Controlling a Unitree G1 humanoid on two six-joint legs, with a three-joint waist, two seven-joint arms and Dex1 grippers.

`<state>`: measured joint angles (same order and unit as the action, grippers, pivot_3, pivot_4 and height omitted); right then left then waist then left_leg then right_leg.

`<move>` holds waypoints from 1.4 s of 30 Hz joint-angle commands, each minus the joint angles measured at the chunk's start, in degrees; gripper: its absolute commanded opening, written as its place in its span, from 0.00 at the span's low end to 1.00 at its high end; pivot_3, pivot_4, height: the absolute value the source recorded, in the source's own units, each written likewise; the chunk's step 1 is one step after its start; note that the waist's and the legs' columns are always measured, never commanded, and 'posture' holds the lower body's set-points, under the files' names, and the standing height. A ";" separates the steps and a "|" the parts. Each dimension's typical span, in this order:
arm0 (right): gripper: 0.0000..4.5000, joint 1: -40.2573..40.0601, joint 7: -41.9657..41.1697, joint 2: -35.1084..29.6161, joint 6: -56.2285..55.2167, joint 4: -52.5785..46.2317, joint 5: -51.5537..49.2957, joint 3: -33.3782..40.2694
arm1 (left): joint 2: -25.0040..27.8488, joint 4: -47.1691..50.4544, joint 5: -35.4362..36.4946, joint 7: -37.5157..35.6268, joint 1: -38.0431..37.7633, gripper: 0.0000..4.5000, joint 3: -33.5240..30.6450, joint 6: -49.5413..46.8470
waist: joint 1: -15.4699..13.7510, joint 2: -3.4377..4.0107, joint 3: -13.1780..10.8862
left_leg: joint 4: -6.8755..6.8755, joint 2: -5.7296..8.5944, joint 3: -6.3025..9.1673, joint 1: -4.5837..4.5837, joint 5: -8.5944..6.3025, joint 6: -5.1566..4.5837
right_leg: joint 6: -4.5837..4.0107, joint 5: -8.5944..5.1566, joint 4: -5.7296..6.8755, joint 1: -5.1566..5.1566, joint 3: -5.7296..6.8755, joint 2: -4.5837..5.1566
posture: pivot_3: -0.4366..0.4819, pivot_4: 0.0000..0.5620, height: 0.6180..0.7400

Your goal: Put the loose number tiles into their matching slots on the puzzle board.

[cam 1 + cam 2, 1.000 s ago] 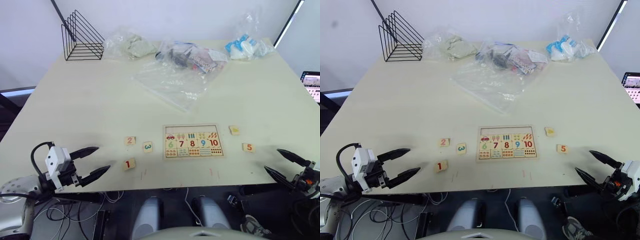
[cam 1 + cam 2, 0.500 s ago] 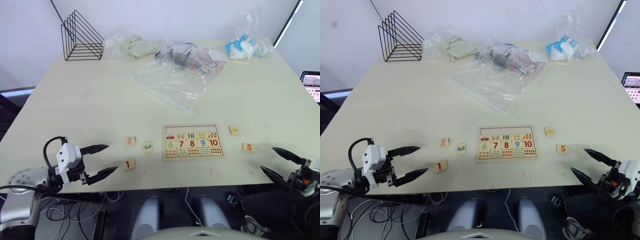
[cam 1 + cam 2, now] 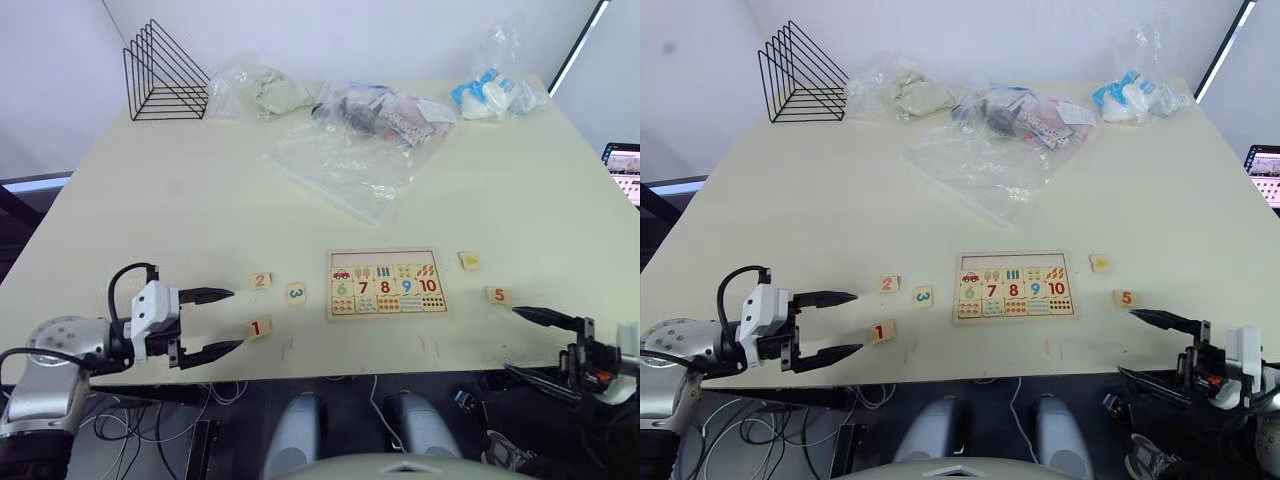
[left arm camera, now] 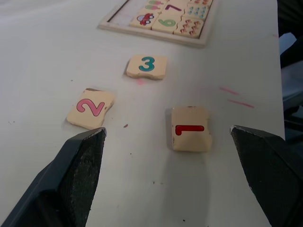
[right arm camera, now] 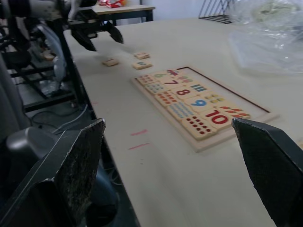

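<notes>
The puzzle board (image 3: 385, 251) lies near the table's front edge, with tiles 6 to 10 seated in it. To its left lie loose number tiles: the red 1 (image 3: 259, 327), the orange 2 (image 3: 260, 281) and the green 3 (image 3: 295, 292). To its right lie a tile with a yellow mark (image 3: 468, 260) and the orange 5 (image 3: 497, 295). My left gripper (image 3: 236, 319) is open just left of the 1 tile (image 4: 190, 128), which lies between its fingertips' line and the board. Open too, my right gripper (image 3: 512, 339) hangs at the table edge just below the 5.
A black wire rack (image 3: 165, 72) stands at the far left corner. Clear plastic bags (image 3: 350, 150) lie across the far middle, with another bag (image 3: 495, 92) at the far right. A screen (image 3: 625, 165) stands beyond the table's right side.
My left gripper has moved right, closing in on the 1 tile. My right gripper has shifted left toward the 5 tile and turned, so one finger is above the other. Both stay open.
</notes>
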<state>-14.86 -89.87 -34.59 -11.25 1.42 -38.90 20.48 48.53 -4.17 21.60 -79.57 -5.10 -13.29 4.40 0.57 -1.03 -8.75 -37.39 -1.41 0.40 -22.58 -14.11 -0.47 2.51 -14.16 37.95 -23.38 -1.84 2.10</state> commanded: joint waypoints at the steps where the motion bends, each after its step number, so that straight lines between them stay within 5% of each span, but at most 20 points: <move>1: 1.00 1.01 -1.38 -0.81 0.10 -0.17 -1.15 0.15 | 1.01 0.31 -1.10 0.53 1.22 0.99 1.17 0.57 | 0.04 -0.01 0.00 | 0.00 0.00 0.00 0.00 0.00 0.00 | 0.00 0.00 0.00 0.00 0.00 0.00 | 0.48 0.27 1.00; 27: 1.00 2.14 0.99 0.41 -0.91 0.35 -0.01 0.50 | -0.57 -0.68 -4.52 3.41 1.46 0.99 7.58 2.69 | 0.02 0.00 0.00 | 0.00 0.00 0.02 -0.01 0.00 0.00 | 0.01 0.01 0.01 0.00 0.00 0.01 | 0.48 0.27 1.00; 30: 1.00 1.90 1.34 0.44 -0.88 0.09 -0.02 0.58 | -0.45 -1.76 -5.13 3.55 1.68 0.80 7.74 3.50 | 0.02 0.01 0.01 | 0.00 0.00 0.01 0.00 0.00 0.00 | 0.01 0.01 0.01 0.00 0.00 0.01 | 0.48 0.27 1.00; 35: 1.00 1.68 1.59 0.41 -1.02 0.04 -0.12 0.61 | -0.44 -2.58 -5.20 3.50 1.98 0.25 8.00 4.28 | 0.01 0.01 0.01 | 0.00 0.00 0.01 0.00 0.00 0.00 | 0.01 0.01 0.02 0.00 0.00 0.01 | 0.48 0.27 1.00; 42: 1.00 1.32 1.64 1.01 -1.76 0.51 -0.18 0.79 | -0.01 -2.37 -3.60 2.07 2.20 0.20 7.57 4.30 | 0.02 0.01 0.01 | 0.00 0.00 0.01 0.00 0.00 0.00 | 0.01 0.01 0.02 0.00 0.00 0.00 | 0.48 0.27 1.00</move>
<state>-13.30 -88.30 -33.54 -11.94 3.03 -38.39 20.44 48.00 -6.33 17.53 -76.79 -2.91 -5.93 8.56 0.60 -1.02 -8.74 -37.39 -1.41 0.41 -22.57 -14.11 -0.47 2.52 -14.14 37.97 -23.38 -1.84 2.11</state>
